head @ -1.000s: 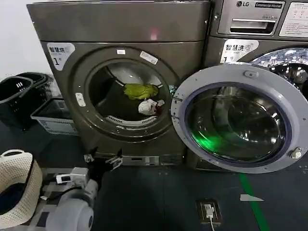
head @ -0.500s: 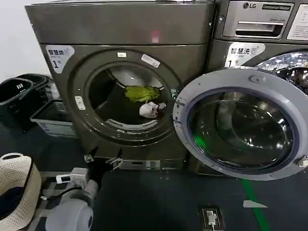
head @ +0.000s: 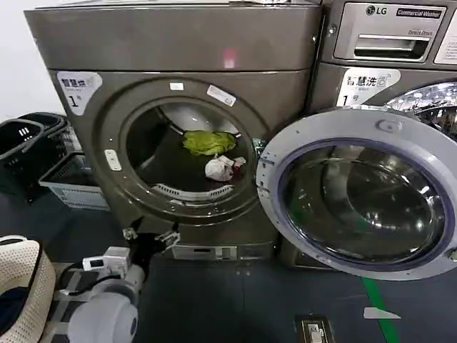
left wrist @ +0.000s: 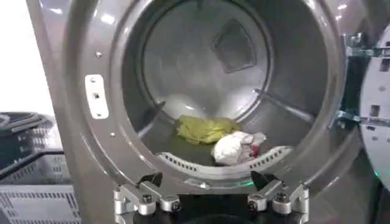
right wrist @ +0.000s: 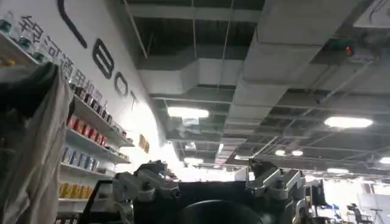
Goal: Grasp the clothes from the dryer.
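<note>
Head view: the dryer (head: 178, 136) stands with its door swung wide; the clothes (head: 213, 151) — green piece and white bundle — lie inside the drum. The left gripper (head: 151, 238) hovers low before the porthole, fingers spread, empty.

Left wrist view: fingers (left wrist: 143, 198) wide apart, clothes (left wrist: 220, 139) beyond.

Right wrist view: the right gripper (right wrist: 210, 182) points at the ceiling — open, holding nothing.

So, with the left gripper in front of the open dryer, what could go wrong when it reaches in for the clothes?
1. The left gripper, open, sits below the dark grey-brown metal dryer's round porthole rim; reaching straight in, it could hit that rim.
2. The lime-green garment and the smaller white-pinkish bundle lie side by side, so one grasp may catch both, or only part of one.
3. The round glass door hangs open on the right, near the arm's path.
</note>
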